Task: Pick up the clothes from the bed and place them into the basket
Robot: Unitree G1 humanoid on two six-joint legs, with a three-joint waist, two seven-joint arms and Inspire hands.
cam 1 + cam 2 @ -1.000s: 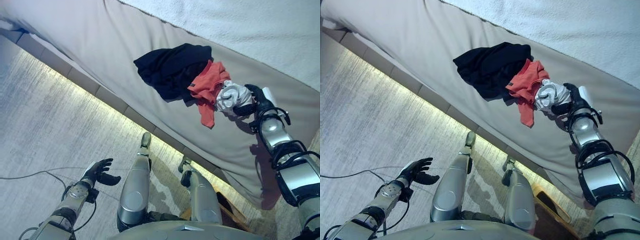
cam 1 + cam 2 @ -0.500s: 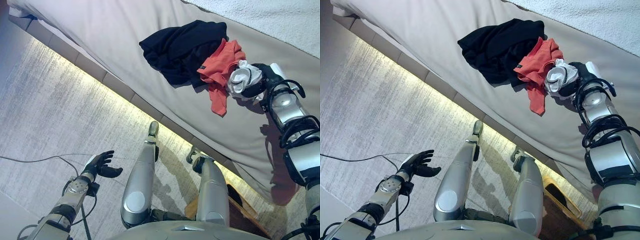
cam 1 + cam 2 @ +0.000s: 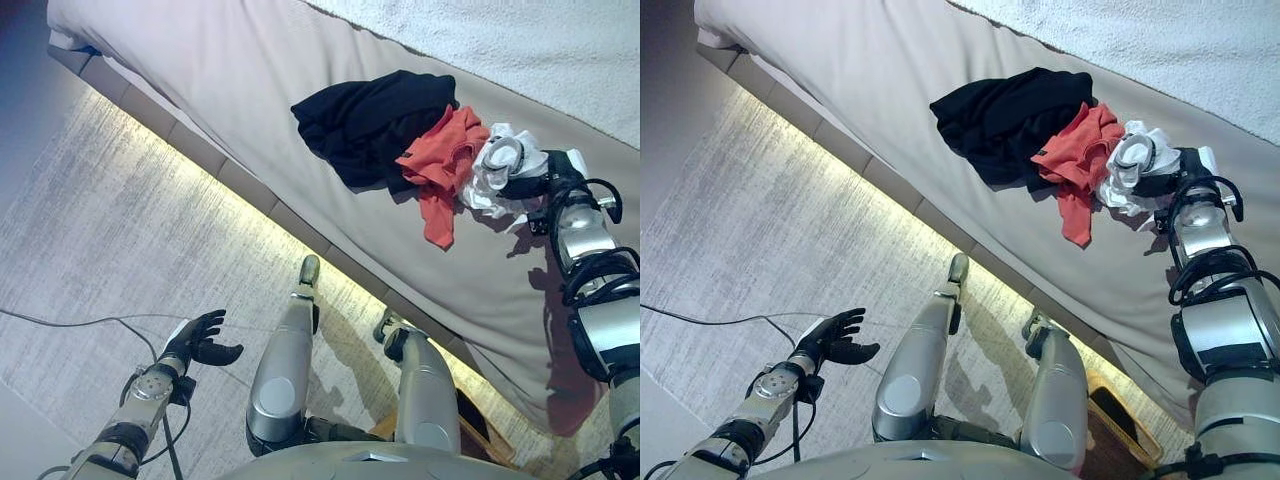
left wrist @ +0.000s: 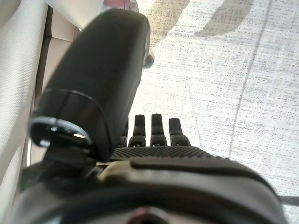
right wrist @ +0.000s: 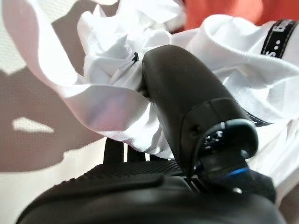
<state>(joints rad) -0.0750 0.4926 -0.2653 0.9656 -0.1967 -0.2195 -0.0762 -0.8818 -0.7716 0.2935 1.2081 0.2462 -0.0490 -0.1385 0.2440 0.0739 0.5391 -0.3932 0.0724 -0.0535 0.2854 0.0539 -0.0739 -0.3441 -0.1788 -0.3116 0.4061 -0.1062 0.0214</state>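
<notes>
Left eye view: the right hand (image 3: 553, 178) lies on the bed (image 3: 250, 90) against the white garment (image 3: 505, 165), its fingers buried in the cloth. The orange garment (image 3: 442, 160) touches the white one on its left and overlaps the black garment (image 3: 375, 120) beyond it. The basket (image 3: 478, 440) shows only as a wooden corner at the lower edge, under the bed's near edge.

Right eye view: the left hand (image 3: 835, 338) hangs over the floor (image 3: 760, 220), fingers relaxed and spread, holding nothing. Bare mattress extends left of the pile.

Left wrist view: straight fingertips (image 4: 159, 126) point toward the floor; the thumb blocks much of the frame.

Right wrist view: the thumb (image 5: 187, 98) presses into bunched white cloth, pinching it; the fingers are hidden beneath.
</notes>
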